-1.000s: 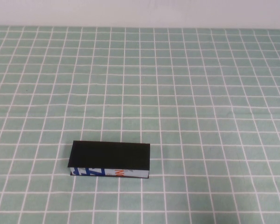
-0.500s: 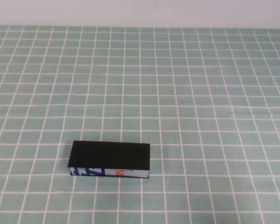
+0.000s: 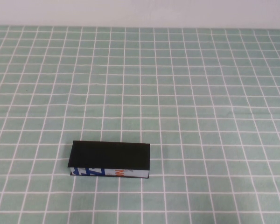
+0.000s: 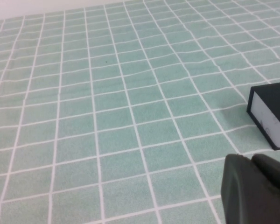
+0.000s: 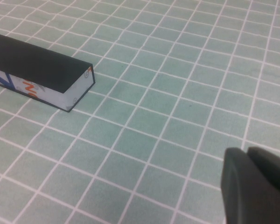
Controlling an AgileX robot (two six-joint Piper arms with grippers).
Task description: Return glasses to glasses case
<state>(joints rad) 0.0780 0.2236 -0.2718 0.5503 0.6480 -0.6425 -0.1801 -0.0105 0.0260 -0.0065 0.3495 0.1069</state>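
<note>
The glasses case point(image 3: 110, 156) is a black rectangular box lying with its lid shut on the green checked cloth, front left of centre. Its white front edge with blue and orange print faces me. The glasses are not in view. Neither arm shows in the high view. In the left wrist view my left gripper point(image 4: 253, 159) hangs above the cloth, fingers together and empty, with one end of the case point(image 4: 270, 112) a short way beyond it. In the right wrist view my right gripper point(image 5: 247, 152) is shut and empty, well apart from the case point(image 5: 37, 65).
The green cloth with white grid lines point(image 3: 200, 93) covers the whole table. A pale wall runs along the far edge.
</note>
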